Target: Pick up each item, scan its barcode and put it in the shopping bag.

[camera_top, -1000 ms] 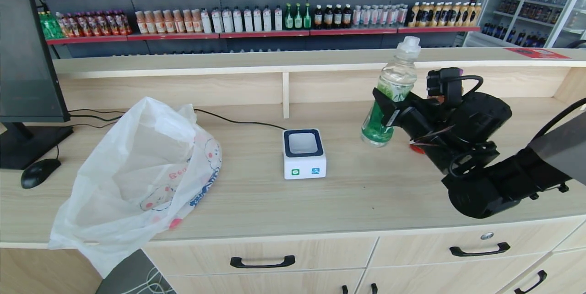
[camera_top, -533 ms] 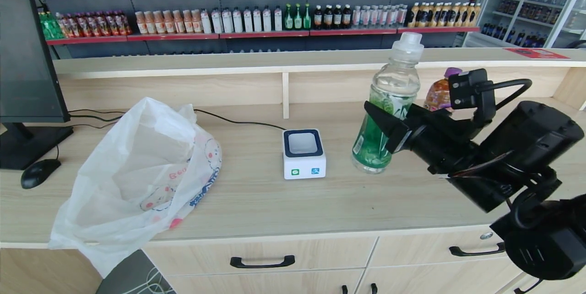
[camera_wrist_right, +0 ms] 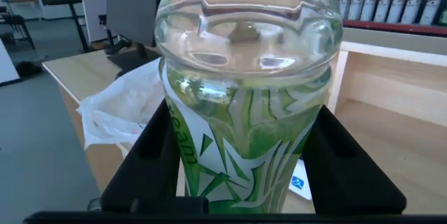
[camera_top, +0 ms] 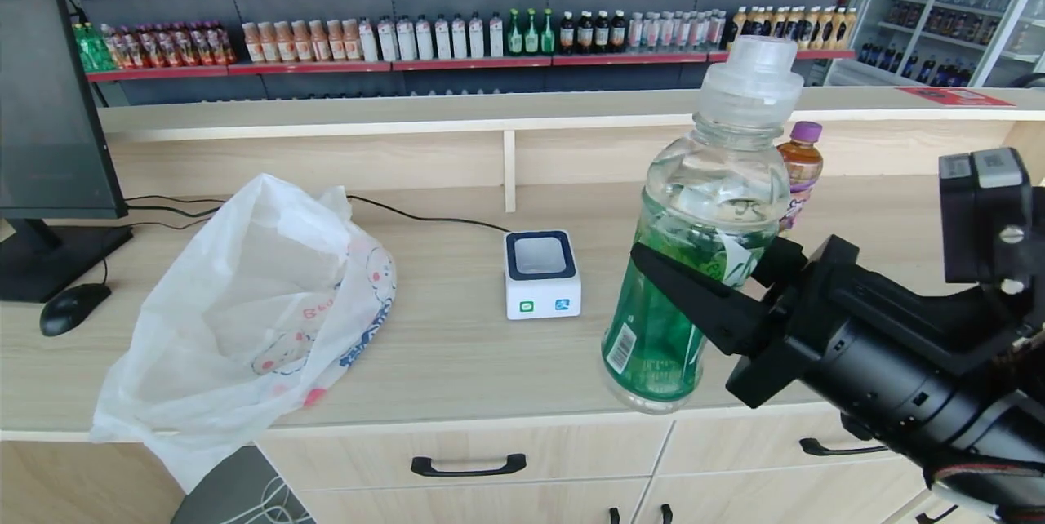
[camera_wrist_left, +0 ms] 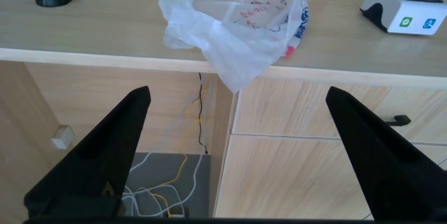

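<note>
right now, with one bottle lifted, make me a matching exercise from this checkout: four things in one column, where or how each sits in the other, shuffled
Things:
1. green-label bottle
2. shopping bag
3. scanner
4. purple-capped bottle

Places:
A. lying on the counter, part hanging over its front edge
B. clamped in the right gripper, off the counter
C. standing upright near the counter's back
D. mid-counter, with a black cable running to it

Pairs: 1-B, 2-A, 3-D, 4-C
</note>
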### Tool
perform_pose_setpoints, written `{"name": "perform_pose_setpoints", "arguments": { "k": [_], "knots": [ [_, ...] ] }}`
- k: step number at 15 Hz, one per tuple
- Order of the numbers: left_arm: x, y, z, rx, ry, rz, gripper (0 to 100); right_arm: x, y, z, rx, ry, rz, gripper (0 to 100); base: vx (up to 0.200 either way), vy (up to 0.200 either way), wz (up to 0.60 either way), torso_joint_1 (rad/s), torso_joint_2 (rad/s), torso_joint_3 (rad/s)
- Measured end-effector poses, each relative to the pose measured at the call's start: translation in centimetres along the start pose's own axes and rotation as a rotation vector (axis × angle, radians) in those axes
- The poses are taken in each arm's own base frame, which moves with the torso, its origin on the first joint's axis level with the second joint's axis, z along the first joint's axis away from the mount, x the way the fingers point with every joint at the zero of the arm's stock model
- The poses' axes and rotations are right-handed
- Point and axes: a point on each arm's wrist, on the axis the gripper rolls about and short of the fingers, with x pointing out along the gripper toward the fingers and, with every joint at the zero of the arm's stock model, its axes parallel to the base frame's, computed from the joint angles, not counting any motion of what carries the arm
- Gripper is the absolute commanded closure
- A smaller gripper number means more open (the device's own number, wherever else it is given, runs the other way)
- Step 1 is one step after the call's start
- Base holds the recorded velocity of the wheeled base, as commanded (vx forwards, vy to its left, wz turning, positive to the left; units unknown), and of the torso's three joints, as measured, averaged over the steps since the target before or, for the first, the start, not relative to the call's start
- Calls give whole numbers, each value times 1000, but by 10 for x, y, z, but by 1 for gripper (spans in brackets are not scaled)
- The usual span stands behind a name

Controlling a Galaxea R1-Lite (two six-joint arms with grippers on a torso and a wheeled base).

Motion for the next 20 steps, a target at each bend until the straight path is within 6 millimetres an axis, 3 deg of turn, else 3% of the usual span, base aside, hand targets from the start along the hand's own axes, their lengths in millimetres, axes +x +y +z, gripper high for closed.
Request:
{"name": "perform_pose_setpoints", "arguments": {
  "k": [13,20],
  "knots": [
    [0,0,0,0,0,0,0,-1,11,33,671,-132,302,100,0,0,0,0,0,0],
    [0,0,0,0,0,0,0,18,15,35,765,-168,352,100,0,0,0,0,0,0]
  ]
}}
